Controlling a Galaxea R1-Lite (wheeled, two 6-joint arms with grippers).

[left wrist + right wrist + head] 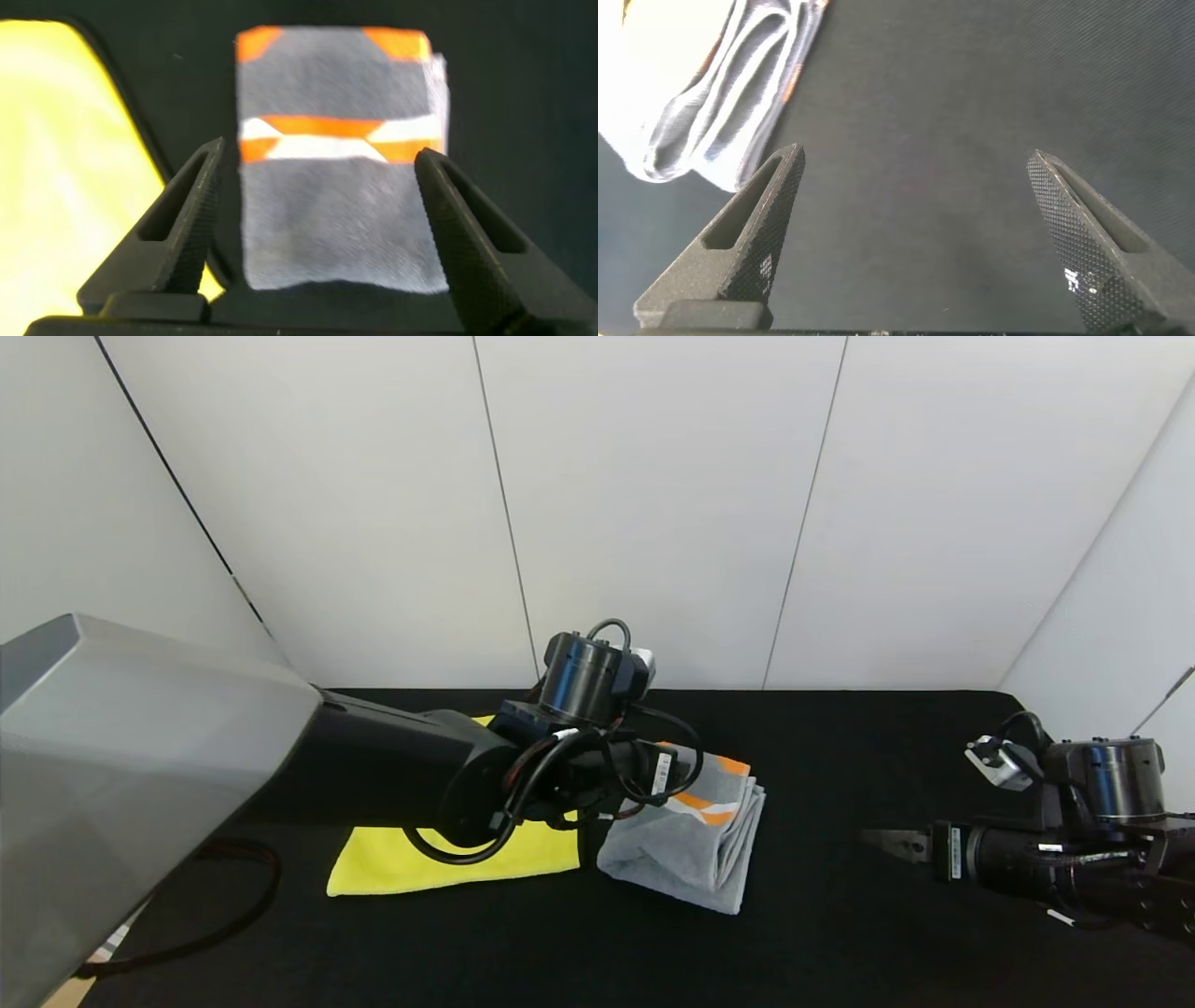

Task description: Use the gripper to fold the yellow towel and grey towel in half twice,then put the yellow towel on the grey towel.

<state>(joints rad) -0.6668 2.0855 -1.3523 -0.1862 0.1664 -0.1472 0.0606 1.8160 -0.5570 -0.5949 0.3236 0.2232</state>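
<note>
The grey towel lies folded into a small thick rectangle on the black table, its orange and white stripes on top at the far end. The yellow towel lies flat just to its left, partly hidden under my left arm. My left gripper is open and empty and hovers directly over the grey towel, one finger on each side of it. The yellow towel shows beside it. My right gripper is open and empty low over bare table, right of the grey towel.
The black table ends at white wall panels at the back and right. A black cable hangs from my left arm near the front left. Bare table lies between the grey towel and my right gripper.
</note>
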